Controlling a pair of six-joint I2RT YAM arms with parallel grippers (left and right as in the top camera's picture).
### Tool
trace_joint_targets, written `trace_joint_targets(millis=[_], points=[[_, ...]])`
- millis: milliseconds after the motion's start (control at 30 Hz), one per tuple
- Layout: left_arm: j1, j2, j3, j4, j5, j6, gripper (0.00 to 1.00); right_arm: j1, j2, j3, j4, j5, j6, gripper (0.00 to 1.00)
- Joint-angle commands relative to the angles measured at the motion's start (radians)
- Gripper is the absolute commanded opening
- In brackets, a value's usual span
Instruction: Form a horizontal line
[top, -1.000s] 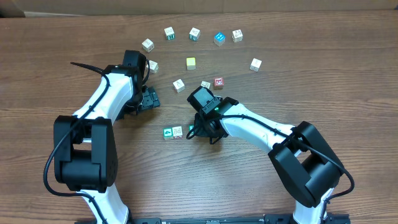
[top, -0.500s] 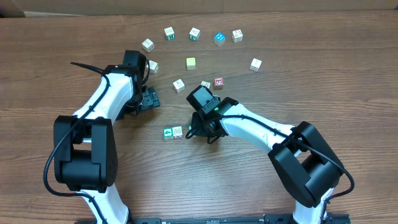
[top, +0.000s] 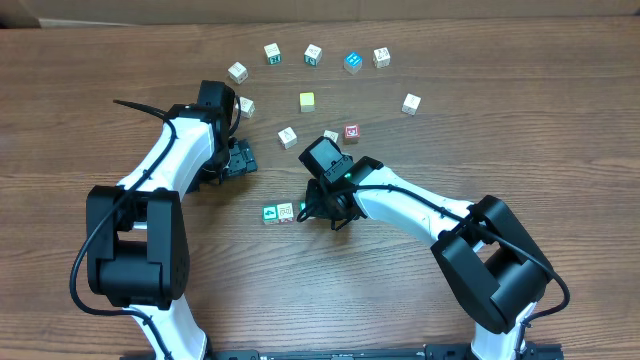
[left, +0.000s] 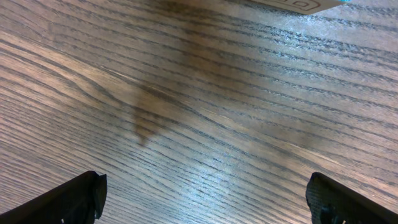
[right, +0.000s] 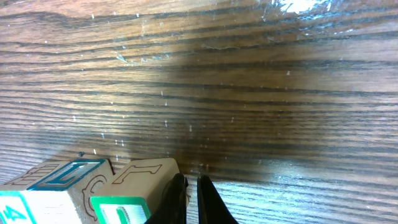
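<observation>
Just below mid-table, the line (top: 278, 212) so far: green cube (top: 270, 213), white cube (top: 285, 211), L cube (right: 146, 174) side by side. Meanwhile the right gripper (right: 189, 202) is pressed together, empty, tips right beside the L cube; the left gripper (left: 208, 205) is spread wide. Blocks look light, hard, slidey, so I'd pinch opposite flat faces.

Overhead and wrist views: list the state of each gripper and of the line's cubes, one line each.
left gripper: open, empty, over bare table.
right gripper: shut, holding nothing, tips at the green-faced cube's side.
green-faced cube: flat on the table, next to another cube.
green cube and white cube: side by side in a row.
red-faced cube: apart from that row.
</observation>
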Motion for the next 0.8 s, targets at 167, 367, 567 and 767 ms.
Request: trace_joint_targets(millis=[167, 367, 567, 767], points=[[-0.002, 0.010, -0.003, 0.003, -0.012, -0.003, 1.00, 0.005, -0.016, -0.010, -0.035, 0.013, 0.024, 0.05], [-0.002, 0.010, -0.003, 0.003, -0.012, -0.003, 1.00, 0.019, -0.016, -0.011, -0.011, 0.002, 0.024, 0.05], [-0.002, 0.010, -0.003, 0.003, -0.012, -0.003, 1.00, 0.026, -0.016, -0.011, 0.009, 0.002, 0.024, 0.05], [-0.002, 0.010, -0.003, 0.003, -0.012, -0.003, 1.00, 0.026, -0.016, -0.011, 0.015, 0.002, 0.024, 0.05]])
